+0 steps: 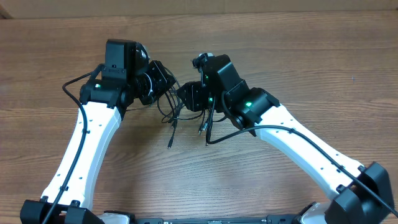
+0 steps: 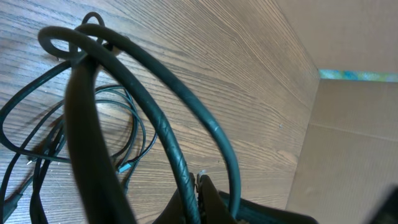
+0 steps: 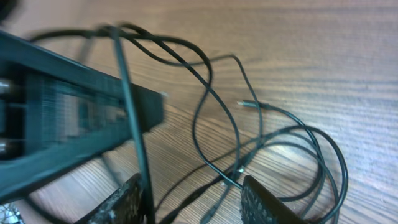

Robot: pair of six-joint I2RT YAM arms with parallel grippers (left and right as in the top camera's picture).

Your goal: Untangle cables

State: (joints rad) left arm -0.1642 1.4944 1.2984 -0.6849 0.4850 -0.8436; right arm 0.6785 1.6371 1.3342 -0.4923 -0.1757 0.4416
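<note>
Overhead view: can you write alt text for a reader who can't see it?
The left claw and right claw meet at a small tangle of thin black cables on a wooden table; a few plug ends trail toward the frame's bottom.

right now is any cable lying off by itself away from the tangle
No, the cables all run into one bunch; none lies apart on the table.

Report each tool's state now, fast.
Left tool: closed, apparently pinching the cables.
Right tool: open, cables lying in the gap, none gripped.
</note>
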